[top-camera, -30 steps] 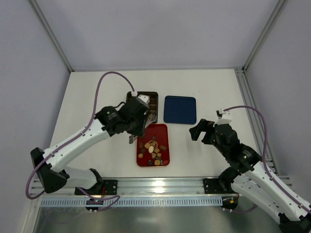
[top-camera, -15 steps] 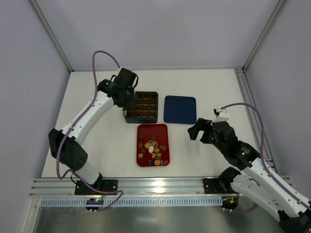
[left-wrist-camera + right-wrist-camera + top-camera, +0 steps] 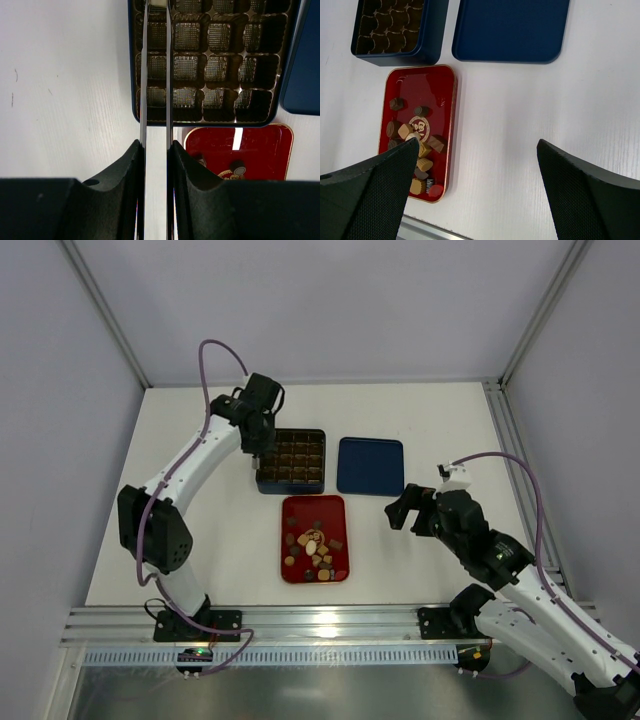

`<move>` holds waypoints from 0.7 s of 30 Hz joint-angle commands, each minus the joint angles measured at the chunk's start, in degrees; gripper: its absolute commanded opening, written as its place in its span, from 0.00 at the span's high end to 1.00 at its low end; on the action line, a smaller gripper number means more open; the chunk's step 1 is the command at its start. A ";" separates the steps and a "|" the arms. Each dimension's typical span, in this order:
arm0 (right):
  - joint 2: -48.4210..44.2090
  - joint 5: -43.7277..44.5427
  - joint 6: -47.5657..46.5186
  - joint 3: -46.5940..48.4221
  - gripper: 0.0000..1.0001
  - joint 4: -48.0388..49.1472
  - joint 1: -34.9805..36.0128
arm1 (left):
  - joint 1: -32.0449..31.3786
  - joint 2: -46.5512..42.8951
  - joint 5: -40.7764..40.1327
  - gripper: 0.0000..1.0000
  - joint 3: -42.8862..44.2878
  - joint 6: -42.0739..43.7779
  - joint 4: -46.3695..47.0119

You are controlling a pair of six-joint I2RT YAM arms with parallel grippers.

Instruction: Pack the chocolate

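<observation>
On the white counter (image 3: 430,430) we are counting one dark brown box (image 3: 292,455) of ribbed square cells, one flat blue tray (image 3: 370,465) at its 3 o'clock and one glossy red tray (image 3: 315,508) at its 6 o'clock. Roughly a dozen chocolate pieces (image 3: 313,545), round, oval and square, dark brown, tan and cream, are lying in the red tray. The left tool (image 3: 156,7) is hanging over the box near 10 o'clock, its thin blades seemingly pinching a cream piece (image 3: 157,2). The right tool (image 3: 477,142) is hovering, spread wide.

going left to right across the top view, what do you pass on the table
gridded box → blue tray → right pincer; red tray of chocolate left out, it shares the box's span
</observation>
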 commanded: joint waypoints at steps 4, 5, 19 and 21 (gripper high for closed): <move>0.27 -0.33 0.77 0.36 0.00 1.65 0.21 | 0.93 1.65 -1.51 0.78 2.38 1.16 3.03; 0.18 -0.16 0.68 0.36 0.00 1.57 0.21 | 0.93 1.66 -1.60 0.78 2.38 1.25 3.12; 0.09 -0.33 0.85 0.00 0.00 1.57 0.21 | 1.19 2.36 -1.60 0.72 2.30 1.52 3.65; 0.09 -0.33 0.85 0.09 0.00 1.65 0.21 | 1.28 2.36 -1.42 0.70 2.38 1.52 3.56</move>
